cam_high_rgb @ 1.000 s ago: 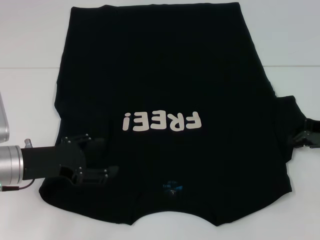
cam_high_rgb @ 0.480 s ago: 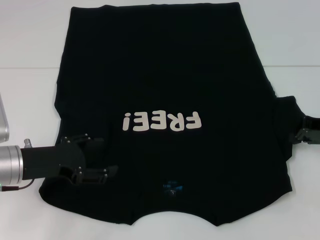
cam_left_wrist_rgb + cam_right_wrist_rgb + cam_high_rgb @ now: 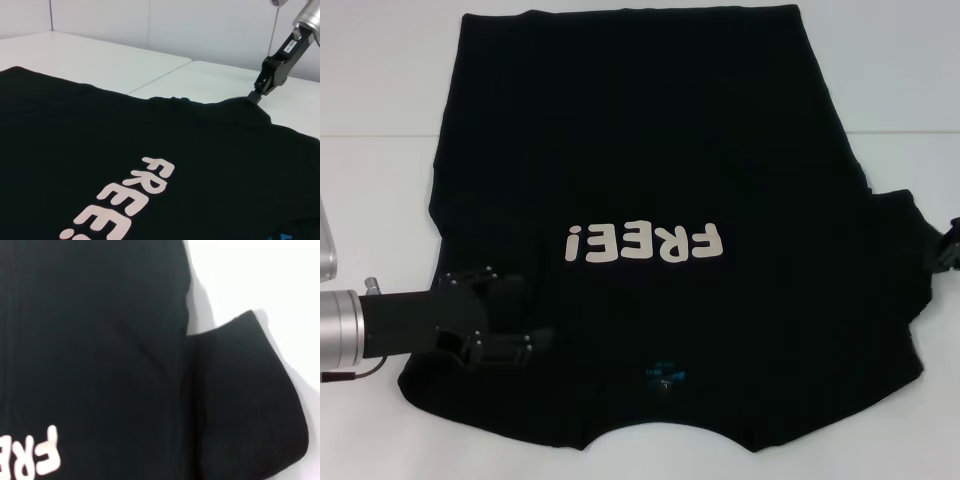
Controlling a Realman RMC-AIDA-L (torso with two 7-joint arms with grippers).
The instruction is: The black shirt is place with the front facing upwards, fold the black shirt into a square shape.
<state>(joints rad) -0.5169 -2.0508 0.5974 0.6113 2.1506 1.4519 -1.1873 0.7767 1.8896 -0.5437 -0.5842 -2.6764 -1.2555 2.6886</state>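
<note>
White table [image 3: 380, 90] with a seam line, pale wall [image 3: 200, 25] behind

Running off the head view's edge: right gripper [image 3: 952, 243], only a sliver showing. Hiding beneath left gripper [image 3: 510, 318]: black shirt [image 3: 650, 150] sleeve.

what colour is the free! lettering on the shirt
White, on the black shirt; the lettering shows best in the head view.
</note>
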